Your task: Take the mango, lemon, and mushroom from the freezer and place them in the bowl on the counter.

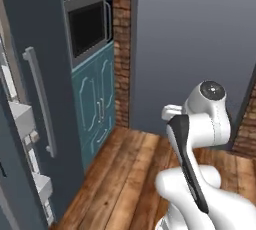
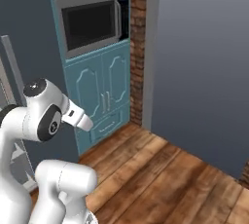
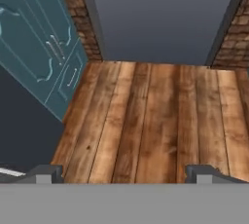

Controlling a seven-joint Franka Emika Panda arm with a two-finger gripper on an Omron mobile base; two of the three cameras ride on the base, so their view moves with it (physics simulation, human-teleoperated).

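Observation:
The freezer (image 1: pixel 30 64) stands at the left as a tall dark slate-grey body with a pale grey bar handle (image 1: pixel 40 99), and white door bins (image 1: pixel 20 115) show at its left edge. Its dark side also appears in the right base view (image 2: pixel 24 28) and in the hand view (image 3: pixel 24 116). My gripper (image 3: pixel 125 173) is open, its two dark fingertips (image 3: pixel 46 172) far apart with nothing between them, looking down at the bare wooden floor (image 3: pixel 146 121). The mango, lemon, mushroom, bowl and counter are out of view.
Teal cabinet doors (image 1: pixel 97 99) with a built-in microwave (image 1: pixel 87 24) above them stand right of the freezer. A brick pillar (image 1: pixel 121 49) and a plain grey wall (image 1: pixel 200 39) close off the far side. Wooden floor (image 1: pixel 130 174) lies open ahead.

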